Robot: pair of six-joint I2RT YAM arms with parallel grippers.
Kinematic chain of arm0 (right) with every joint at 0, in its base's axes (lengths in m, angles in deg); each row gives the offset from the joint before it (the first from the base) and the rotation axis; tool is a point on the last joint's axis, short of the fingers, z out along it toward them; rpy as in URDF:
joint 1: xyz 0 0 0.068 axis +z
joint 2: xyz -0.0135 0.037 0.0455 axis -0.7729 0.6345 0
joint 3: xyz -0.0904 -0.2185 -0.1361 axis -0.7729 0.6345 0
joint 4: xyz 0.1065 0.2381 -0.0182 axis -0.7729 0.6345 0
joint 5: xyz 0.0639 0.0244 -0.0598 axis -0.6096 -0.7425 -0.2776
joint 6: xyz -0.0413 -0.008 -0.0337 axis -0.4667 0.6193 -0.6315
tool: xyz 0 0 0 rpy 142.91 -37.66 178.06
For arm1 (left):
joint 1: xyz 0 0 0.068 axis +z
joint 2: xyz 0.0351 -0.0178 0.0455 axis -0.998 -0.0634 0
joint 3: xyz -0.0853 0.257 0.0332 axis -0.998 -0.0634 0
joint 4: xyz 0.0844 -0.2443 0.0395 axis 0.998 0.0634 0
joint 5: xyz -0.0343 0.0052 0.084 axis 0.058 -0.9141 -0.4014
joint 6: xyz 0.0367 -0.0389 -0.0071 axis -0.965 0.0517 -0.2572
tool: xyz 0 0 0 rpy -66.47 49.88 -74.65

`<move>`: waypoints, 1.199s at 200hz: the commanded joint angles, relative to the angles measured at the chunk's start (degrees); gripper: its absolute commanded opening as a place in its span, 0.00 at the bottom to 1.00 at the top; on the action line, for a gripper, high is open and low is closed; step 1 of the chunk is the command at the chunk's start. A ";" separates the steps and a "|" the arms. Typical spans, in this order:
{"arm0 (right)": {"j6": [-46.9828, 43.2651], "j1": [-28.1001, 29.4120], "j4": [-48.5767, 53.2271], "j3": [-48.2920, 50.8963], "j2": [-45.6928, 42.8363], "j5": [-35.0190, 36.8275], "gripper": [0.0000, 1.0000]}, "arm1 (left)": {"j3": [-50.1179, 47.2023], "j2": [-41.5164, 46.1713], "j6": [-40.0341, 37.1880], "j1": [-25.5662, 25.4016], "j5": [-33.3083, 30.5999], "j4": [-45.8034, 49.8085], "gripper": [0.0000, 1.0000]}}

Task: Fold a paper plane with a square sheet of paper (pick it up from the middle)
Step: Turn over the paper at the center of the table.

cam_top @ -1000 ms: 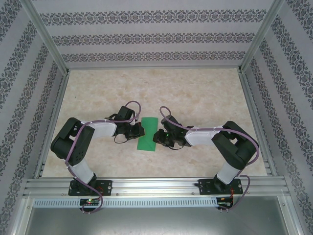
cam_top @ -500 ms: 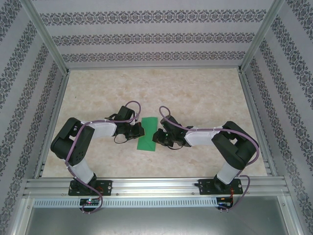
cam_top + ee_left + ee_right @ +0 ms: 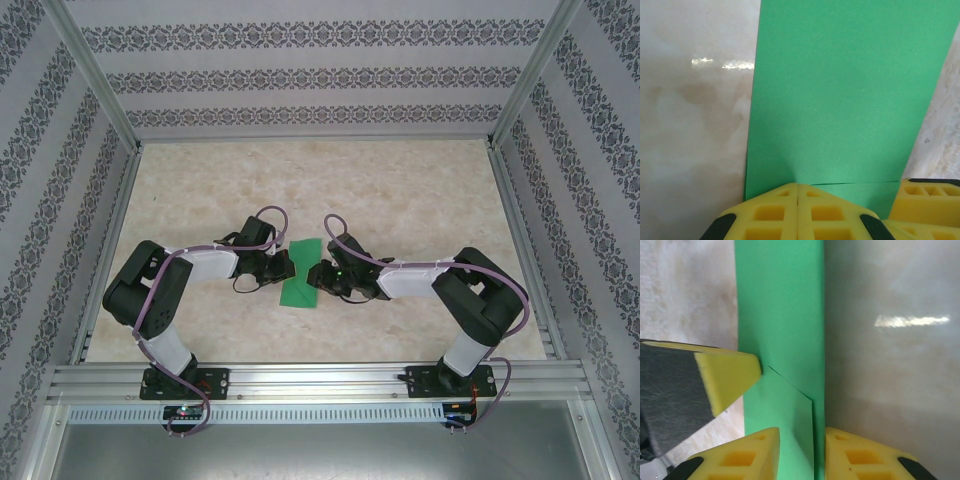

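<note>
The square sheet of paper (image 3: 303, 271) lies on the table as a narrow bright green strip, folded over on itself. My left gripper (image 3: 284, 267) is at its left edge; in the left wrist view its yellow fingers (image 3: 798, 186) are shut together, tips resting on the green paper (image 3: 850, 90). My right gripper (image 3: 320, 277) is at the strip's right edge. Its jaws (image 3: 802, 432) stand apart over the paper (image 3: 780, 305), astride a folded flap (image 3: 782, 410) with a slanted edge. The left gripper's finger (image 3: 727, 375) presses beside that flap.
The marbled tabletop (image 3: 400, 200) runs wide behind and beside the paper. Aluminium frame rails (image 3: 310, 380) close the near edge, and patterned walls stand on three sides. Both arms bend inward toward the middle.
The right gripper has crept slightly up and left onto the paper's right edge. The left gripper has stayed put, but the paper's right side has shifted slightly left and a slanted fold now shows.
</note>
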 commanded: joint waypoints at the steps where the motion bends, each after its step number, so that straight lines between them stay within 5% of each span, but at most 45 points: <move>1: -0.67 0.10 -4.40 -0.10 1.14 -1.58 0.29 | 0.82 1.20 -0.13 -0.31 -0.47 1.58 0.07; 46: -1.24 0.01 -8.10 0.80 3.37 -3.22 0.30 | 1.32 2.24 0.20 -0.31 -1.24 2.26 0.07; 133: -3.41 -0.61 -3.73 1.41 -2.86 -2.16 0.10 | 2.89 10.79 0.97 -0.30 -4.74 6.37 0.11; 203: -15.65 0.91 51.47 -16.08 -19.43 24.90 0.04 | 4.33 29.61 -2.46 -0.25 -21.37 16.14 0.18; 240: -8.68 6.25 85.47 -33.27 -13.01 47.48 0.06 | 4.60 33.76 -2.90 -0.22 -27.21 19.91 0.23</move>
